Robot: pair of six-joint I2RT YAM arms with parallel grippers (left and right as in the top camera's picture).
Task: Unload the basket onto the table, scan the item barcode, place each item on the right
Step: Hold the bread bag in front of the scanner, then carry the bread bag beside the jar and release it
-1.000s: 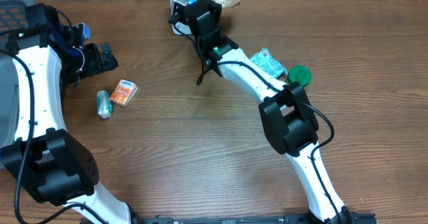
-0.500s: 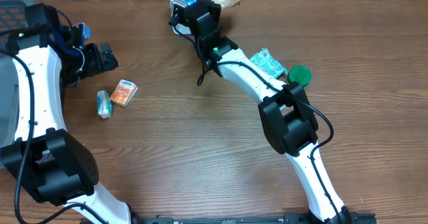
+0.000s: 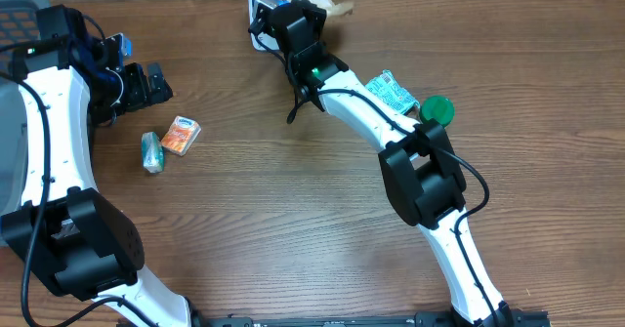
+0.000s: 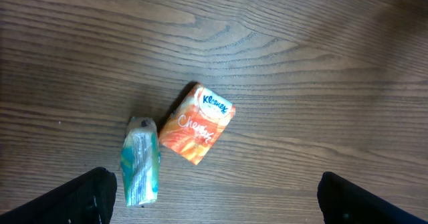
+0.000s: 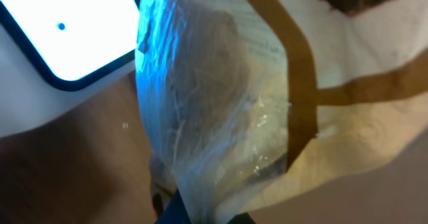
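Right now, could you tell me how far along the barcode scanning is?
Done: the right gripper is shut on a plastic-wrapped packet. In hand: the packet sits beside the lit scanner, with blue light on its wrap; whether a barcode faces it, I cannot tell. Left: the orange pack and teal pack lie on the table below the open left gripper, not yet picked up.

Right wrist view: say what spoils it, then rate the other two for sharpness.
Right wrist: the bag is too close and soft, tinted blue on one side; the screen is blown out white. Left wrist: sharp, even light, the tissue pack lettering readable. Overhead: sharp and evenly lit.
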